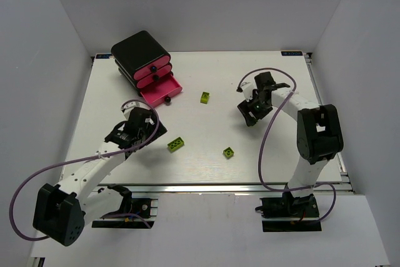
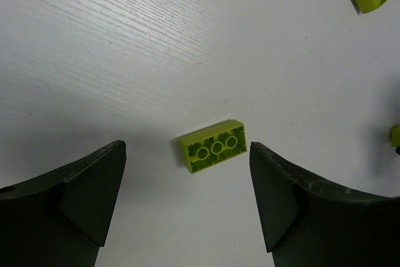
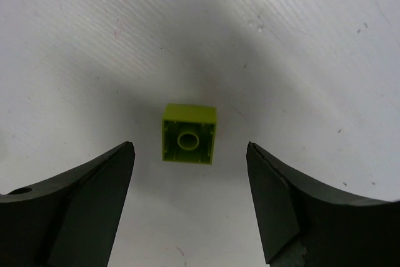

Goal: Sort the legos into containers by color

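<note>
**A:** What is the left end effector point(image 2: 187, 147) doing?

**B:** It is open. One finger stands on either side of the long brick point(image 2: 212, 147), and neither touches it. That lime brick lies on the bench point(image 2: 156, 42) with its hollow side up.

**A:** And the right end effector point(image 3: 190, 145)?

**B:** Open as well. A square brick point(image 3: 189, 134), also lime and hollow side up, lies on the bench between its fingers, with bare bench on both sides.

**A:** Where do the bricks lie from the cabinet point(image 1: 141, 51)?

**B:** The top view shows several lime ones, all nearer than the cabinet and to its right. The long brick is a little to the right, near the left end effector. The near small brick point(image 1: 229, 152) lies further right. The far small brick point(image 1: 205, 97) is closest to the cabinet. I cannot tell which brick the right wrist sees.

**A:** And the cabinet itself?

**B:** It is black with three pink drawers point(image 1: 156, 70). The bottom drawer point(image 1: 161, 89) is pulled out and the two above it are pushed in. Its inside looks empty.
</note>
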Tool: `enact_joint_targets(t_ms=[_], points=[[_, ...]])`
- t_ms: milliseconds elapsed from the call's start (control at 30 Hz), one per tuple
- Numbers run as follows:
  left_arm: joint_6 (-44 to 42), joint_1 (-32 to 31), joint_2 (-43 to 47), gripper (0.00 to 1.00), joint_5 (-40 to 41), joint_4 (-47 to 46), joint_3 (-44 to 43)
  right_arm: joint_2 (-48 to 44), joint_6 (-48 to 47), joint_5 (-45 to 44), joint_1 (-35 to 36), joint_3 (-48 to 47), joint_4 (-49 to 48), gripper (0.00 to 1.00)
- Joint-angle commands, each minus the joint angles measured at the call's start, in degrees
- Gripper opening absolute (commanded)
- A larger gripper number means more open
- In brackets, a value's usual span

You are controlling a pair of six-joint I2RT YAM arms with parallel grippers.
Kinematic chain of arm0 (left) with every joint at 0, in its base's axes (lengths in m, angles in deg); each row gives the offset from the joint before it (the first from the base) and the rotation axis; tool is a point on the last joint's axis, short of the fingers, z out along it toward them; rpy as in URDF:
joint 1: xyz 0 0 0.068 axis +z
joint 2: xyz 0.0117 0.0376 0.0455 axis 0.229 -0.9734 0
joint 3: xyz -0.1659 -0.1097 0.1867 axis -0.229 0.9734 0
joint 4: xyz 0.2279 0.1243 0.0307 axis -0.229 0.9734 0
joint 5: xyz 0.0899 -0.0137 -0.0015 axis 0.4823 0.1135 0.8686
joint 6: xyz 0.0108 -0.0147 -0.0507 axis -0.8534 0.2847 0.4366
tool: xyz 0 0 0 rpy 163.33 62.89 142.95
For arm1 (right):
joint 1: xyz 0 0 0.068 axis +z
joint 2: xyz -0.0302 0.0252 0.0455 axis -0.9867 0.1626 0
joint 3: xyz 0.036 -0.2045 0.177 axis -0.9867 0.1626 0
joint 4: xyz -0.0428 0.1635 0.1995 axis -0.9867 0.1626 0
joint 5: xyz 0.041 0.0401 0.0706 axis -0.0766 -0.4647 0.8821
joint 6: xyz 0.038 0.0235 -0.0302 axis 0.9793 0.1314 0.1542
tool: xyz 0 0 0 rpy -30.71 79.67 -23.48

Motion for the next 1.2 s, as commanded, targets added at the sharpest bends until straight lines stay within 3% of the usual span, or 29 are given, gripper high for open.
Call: enact_joint_targets(t_ms=[0,200,333,367,467,600,733,867,933,1000,1167], points=[[1.00,0.12,3.05,0.90,-0.51,1.96,-0.50,1.96,-0.16,-0.91,1.03,0.45,-3.52,0.76],[2.67,0.12,4.81,0.89,-0.95,2.84,0.64,3.54,-0.59,-3.11,2.18,0.71,-5.11,0.57],[3.55,0.12,5.16,0.89,-1.57,3.11,0.56,3.55,-1.47,-2.94,2.44,0.63,-4.32,0.32],[3.81,0.12,4.90,0.89,-1.83,3.28,0.56,3.11,-1.73,-1.81,2.18,0.19,-3.79,0.22],[4.34,0.12,4.64,0.89,-2.45,3.46,0.38,2.05,-4.01,4.67,2.79,-3.14,-0.89,0.02],[6.01,0.12,4.81,0.88,-3.06,3.63,1.52,3.45,-8.67,14.36,6.47,-12.80,2.89,0.00],[8.91,0.12,5.86,0.87,-4.38,3.54,3.72,10.72,-8.60,19.99,12.97,-26.41,-0.70,0.00],[9.62,0.12,7.36,0.86,-4.12,5.21,3.11,20.93,2.09,21.15,17.90,-46.24,-8.94,0.00],[10.14,0.12,8.06,0.86,-3.94,6.62,2.67,26.62,7.38,19.49,20.45,-51.21,-12.91,0.00],[10.67,0.12,8.67,0.86,-4.12,7.32,2.40,29.29,14.59,17.38,22.90,-54.82,-20.46,0.00],[11.99,0.12,11.31,0.86,-4.29,10.04,1.96,32.02,20.67,7.27,26.96,-50.36,-39.09,0.00]])
